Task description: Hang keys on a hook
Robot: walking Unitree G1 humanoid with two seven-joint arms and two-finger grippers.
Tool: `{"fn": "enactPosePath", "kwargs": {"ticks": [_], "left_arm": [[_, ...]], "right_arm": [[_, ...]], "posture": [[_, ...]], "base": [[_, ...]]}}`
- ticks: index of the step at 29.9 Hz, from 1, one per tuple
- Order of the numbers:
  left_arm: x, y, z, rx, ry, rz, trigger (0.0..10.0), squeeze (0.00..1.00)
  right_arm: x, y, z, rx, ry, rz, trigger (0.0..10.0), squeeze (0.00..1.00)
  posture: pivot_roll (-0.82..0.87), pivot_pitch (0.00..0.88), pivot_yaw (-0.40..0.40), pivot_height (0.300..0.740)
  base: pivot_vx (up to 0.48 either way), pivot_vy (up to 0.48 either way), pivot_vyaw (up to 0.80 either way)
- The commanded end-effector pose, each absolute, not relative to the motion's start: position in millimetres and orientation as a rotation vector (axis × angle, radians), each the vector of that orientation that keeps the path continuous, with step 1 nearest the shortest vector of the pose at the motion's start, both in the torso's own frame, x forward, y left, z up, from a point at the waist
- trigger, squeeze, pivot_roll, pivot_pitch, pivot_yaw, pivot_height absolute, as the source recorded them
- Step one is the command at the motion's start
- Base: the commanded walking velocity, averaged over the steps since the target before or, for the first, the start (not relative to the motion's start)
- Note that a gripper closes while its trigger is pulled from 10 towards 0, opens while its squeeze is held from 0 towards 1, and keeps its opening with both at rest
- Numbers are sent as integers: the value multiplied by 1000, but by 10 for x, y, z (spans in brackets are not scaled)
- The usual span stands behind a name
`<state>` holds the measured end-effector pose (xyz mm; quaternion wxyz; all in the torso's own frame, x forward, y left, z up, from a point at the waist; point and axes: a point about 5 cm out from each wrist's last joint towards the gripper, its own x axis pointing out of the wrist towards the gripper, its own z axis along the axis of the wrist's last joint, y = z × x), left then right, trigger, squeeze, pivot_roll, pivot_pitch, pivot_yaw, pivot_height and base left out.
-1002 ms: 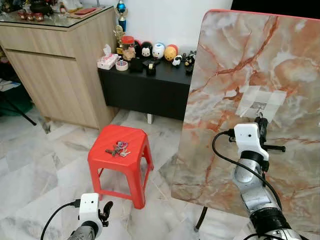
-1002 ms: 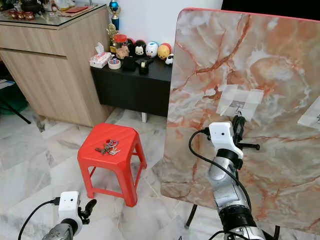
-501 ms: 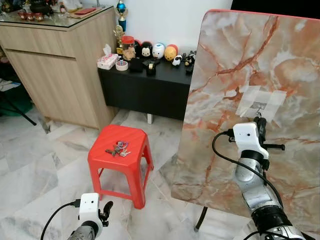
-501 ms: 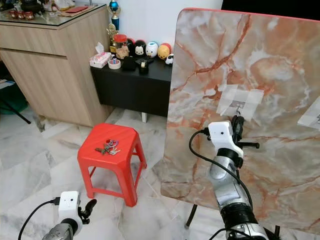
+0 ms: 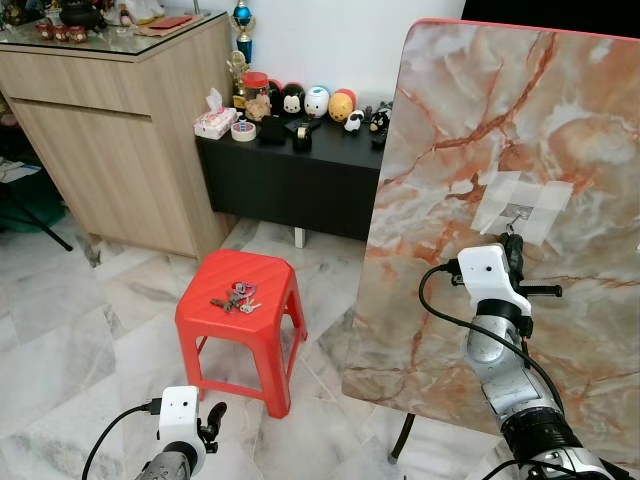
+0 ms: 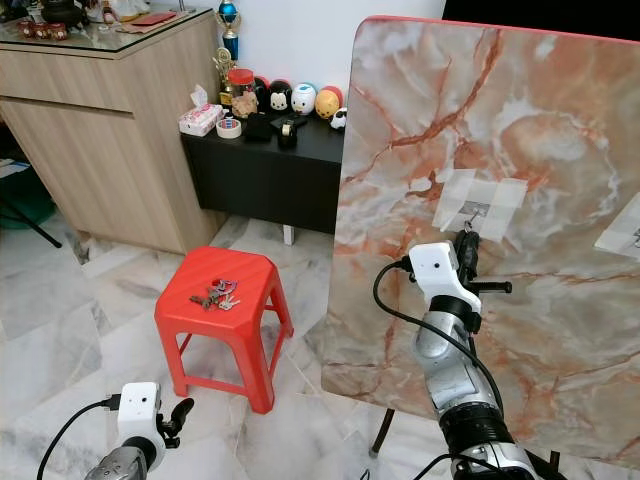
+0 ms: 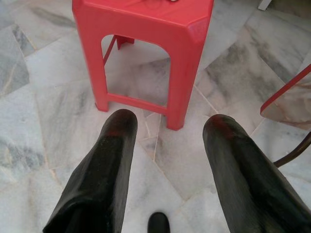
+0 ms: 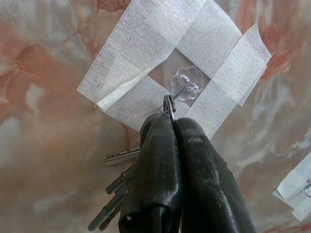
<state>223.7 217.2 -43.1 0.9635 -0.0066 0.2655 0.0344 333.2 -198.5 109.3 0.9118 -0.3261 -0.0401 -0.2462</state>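
Just past the tips of your right gripper (image 8: 171, 127), the key ring (image 8: 168, 104) meets the clear hook (image 8: 186, 88), which is taped to the upright marble-patterned board (image 5: 480, 120) with white tape (image 8: 146, 58). Your gripper is clamped shut on the keys (image 8: 116, 158): the ring pokes out between the fingertips and the key blades hang back beside the fingers, away from the hook. The hook lies straight ahead along the gripper's own line, its wire arm reaching out from the board toward the ring. From the right wrist view you cannot tell for sure whether the ring is already over the tip or only touching it, so I judge the coming move turns on that tiny gap.

Your right arm is plainly the nearer one. The left gripper (image 7: 165, 141) hangs low with its fingers spread apart and nothing between them, pointing at the floor in front of the red stool (image 5: 240, 310). A second bunch of keys (image 5: 236, 298) lies on that stool's top, well apart from either gripper.

No brand, label or readable writing shows on the board, tape or keys.
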Motion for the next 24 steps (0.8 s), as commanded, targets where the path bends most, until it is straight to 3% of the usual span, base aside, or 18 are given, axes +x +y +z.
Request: {"fn": "enactPosePath", "kwargs": {"ticks": [1,7,8,9,10,12,24], "left_arm": [[2235,2165,-437,-22,543,71,10000,0],[2237,2165,-437,-25,544,72,10000,0],[2239,2162,-437,-27,544,72,10000,0],[2240,2160,-438,-28,545,73,10000,0],[2240,2160,-438,-28,545,73,10000,0],[2239,2159,-440,-31,547,73,10000,0],[2235,2161,-442,-30,548,72,10000,0]], "right_arm": [[3361,-1998,1118,-690,-77,-504,10000,0],[3348,-2000,1127,-671,-91,-512,10000,0],[3345,-1994,1137,-670,-101,-510,10000,98],[3343,-1984,1143,-663,-108,-505,10000,384],[3343,-1984,1143,-663,-108,-505,10000,384],[3341,-1968,1139,-641,-111,-495,10000,1000],[3319,-1883,1042,-602,-82,-423,10000,1000]], "posture": [[72,0,-66,740],[70,0,-65,740],[70,0,-65,740],[69,0,-64,740],[69,0,-64,740],[69,0,-64,740],[69,0,-64,740]], "base": [[0,0,0],[0,0,0],[0,0,0],[0,0,0],[0,0,0],[0,0,0],[0,0,0]]}}
